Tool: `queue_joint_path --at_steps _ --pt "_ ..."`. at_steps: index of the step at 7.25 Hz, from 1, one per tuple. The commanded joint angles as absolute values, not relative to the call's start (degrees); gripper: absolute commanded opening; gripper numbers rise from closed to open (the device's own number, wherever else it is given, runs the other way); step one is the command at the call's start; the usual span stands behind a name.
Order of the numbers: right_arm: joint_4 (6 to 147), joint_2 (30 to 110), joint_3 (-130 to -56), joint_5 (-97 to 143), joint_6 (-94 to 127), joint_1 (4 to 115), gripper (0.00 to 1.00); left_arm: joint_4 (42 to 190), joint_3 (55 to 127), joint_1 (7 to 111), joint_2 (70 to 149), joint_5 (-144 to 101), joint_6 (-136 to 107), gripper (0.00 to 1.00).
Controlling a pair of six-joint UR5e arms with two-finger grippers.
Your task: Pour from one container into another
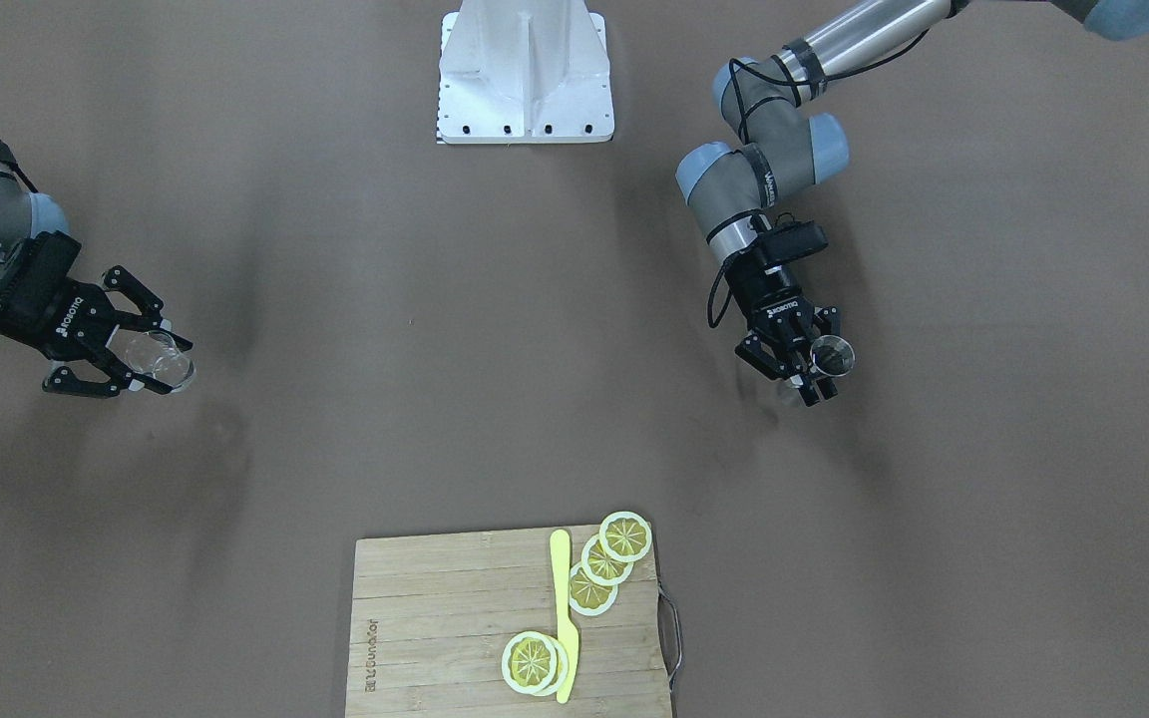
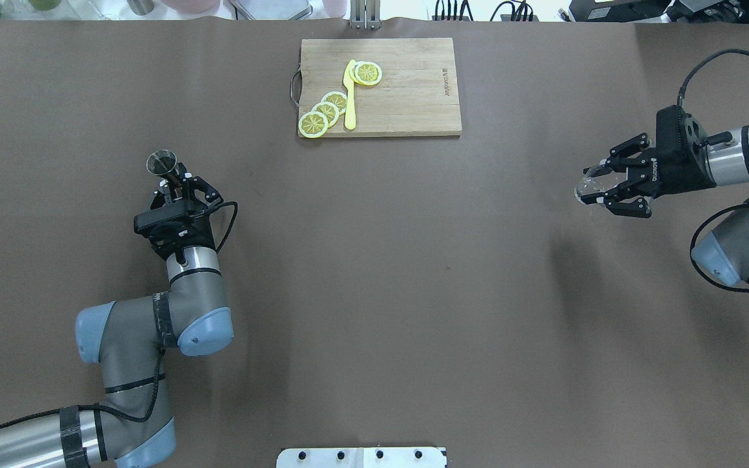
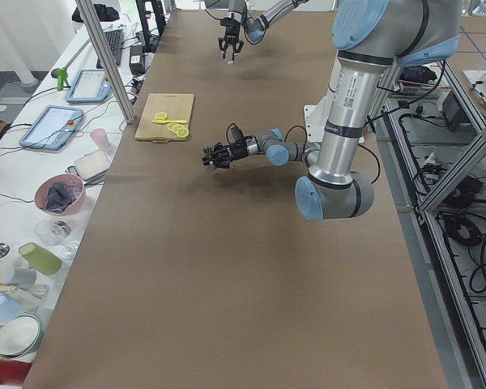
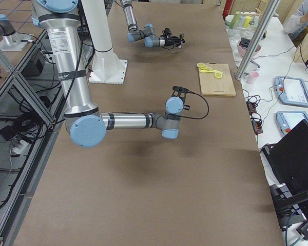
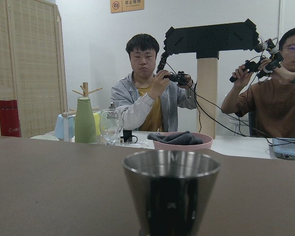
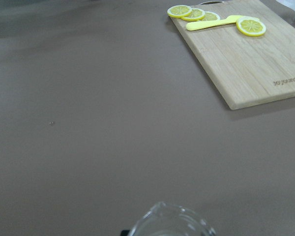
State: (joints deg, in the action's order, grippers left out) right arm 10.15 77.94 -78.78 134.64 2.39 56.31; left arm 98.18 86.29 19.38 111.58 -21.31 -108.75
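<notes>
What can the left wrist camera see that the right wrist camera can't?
Only the left wrist camera shows the metal measuring cup up close, with two people sitting behind the table and a green bottle. Only the right wrist camera shows the rim of the clear glass, the wooden cutting board, lemon slices and a yellow knife. Both show the brown table.

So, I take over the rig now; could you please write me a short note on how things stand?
Left pincer: shut on the jigger, which is upright, out on the robot's left.
Right pincer: shut on the glass, far off on the robot's right.
Done: both containers are grasped.
Left: bring them together, then tip the jigger over the glass. I cannot tell whether the jigger holds anything.
</notes>
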Motion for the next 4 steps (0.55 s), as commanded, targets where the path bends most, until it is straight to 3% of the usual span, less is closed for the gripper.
queue_joint_path --at_steps 1,4 --pt "22.7 77.3 -87.8 129.7 0.1 56.2 0.0 98.3 86.8 19.8 111.5 -21.9 -108.7 0.0" --pt "36.0 77.2 -98.0 121.5 -0.8 53.4 0.0 98.5 90.2 21.7 111.8 -21.8 -98.7 0.0"
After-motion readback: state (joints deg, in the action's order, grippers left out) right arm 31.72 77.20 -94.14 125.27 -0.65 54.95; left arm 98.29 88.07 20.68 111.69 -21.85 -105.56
